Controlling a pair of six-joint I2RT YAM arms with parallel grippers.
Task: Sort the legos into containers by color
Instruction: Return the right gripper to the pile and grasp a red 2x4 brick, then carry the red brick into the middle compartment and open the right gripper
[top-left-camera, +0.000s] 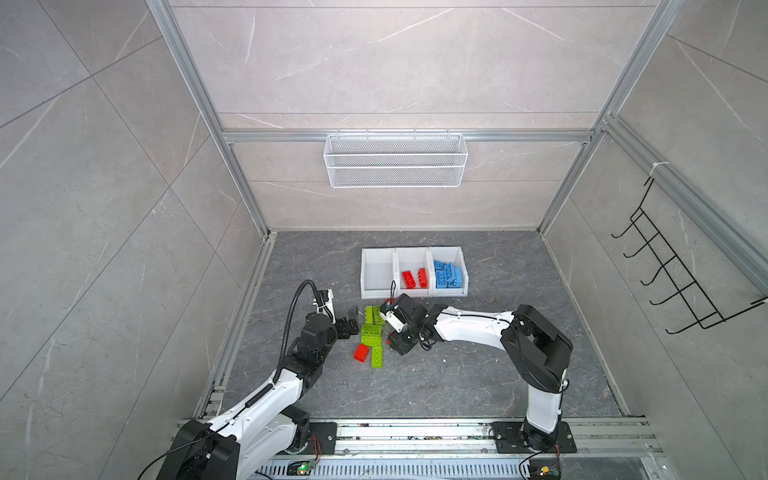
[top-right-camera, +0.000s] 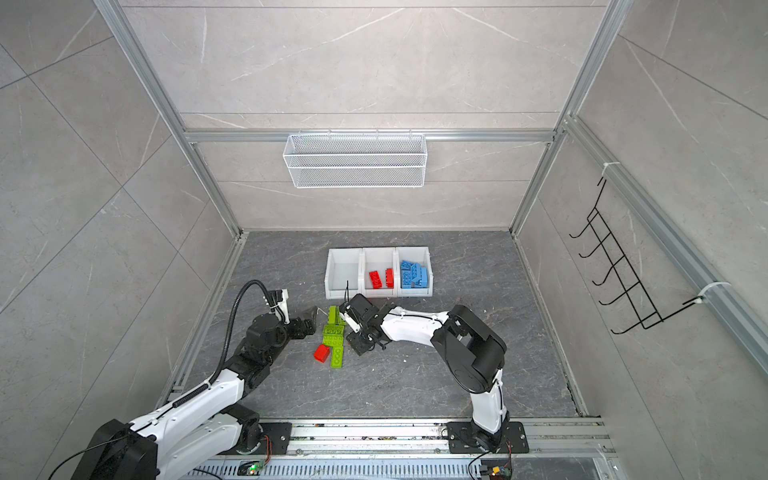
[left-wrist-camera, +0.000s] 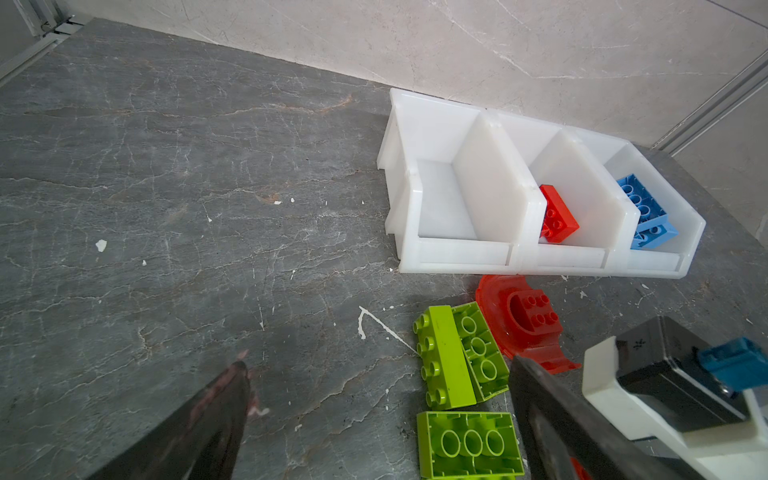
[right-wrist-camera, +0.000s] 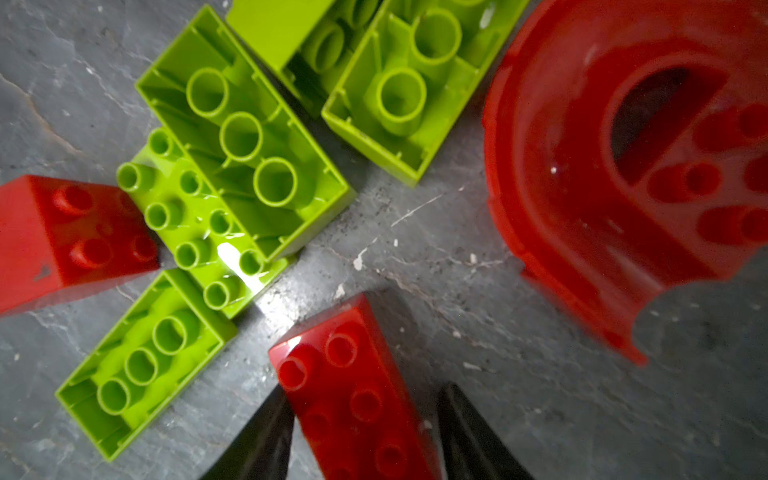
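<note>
Now right fingers (right-wrist-camera: 257, 440) straddle a red studded plastic brick (right-wrist-camera: 353, 395) on the table (right-wrist-camera: 457, 257).
Grip unclear; left fingers (left-wrist-camera: 199, 424) wide; white plastic bins (top-left-camera: 376, 272) at one o'clock.

The stone counter (top-left-camera: 457, 382) is dark grey with pale veins and white flecks. On it lie lime green studded plastic bricks (top-left-camera: 371, 330), red studded plastic bricks (top-left-camera: 361, 353) and a red plastic arch piece (left-wrist-camera: 523, 320). The joined white plastic bins (top-left-camera: 377, 274) show red in the middle and sky blue plastic bricks (top-left-camera: 448, 274) at three o'clock. The wire mesh basket (top-left-camera: 395, 160) is white.
</note>
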